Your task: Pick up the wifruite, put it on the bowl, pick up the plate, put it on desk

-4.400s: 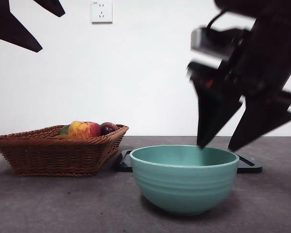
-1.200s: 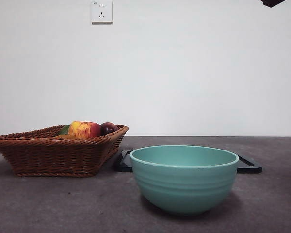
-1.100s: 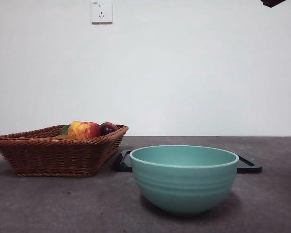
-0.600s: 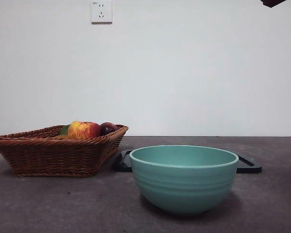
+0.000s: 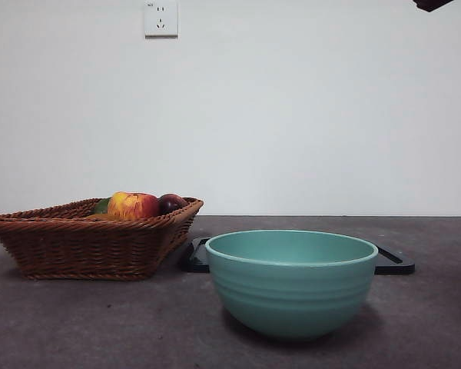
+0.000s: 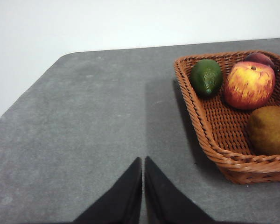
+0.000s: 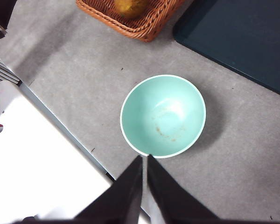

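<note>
My left gripper (image 6: pixel 143 161) hung over bare desk (image 6: pixel 84 126) beside the wicker basket (image 5: pixel 84 238), its 2 jaws pressed together on nothing. The basket sat toward the desk's left edge and held a green fruit (image 6: pixel 206 77), a red-yellow apple (image 6: pixel 249 84), a dark red fruit (image 5: pixel 171 203) and a brown fruit (image 6: pixel 270 129). Right of it, near the desk's front edge, stood the teal bowl (image 5: pixel 292 280), holding no fruit, with the black tray (image 7: pixel 242 37) just behind. My right gripper (image 7: pixel 144 161) hovered high, to the right of the bowl, jaws closed, holding nothing.
</note>
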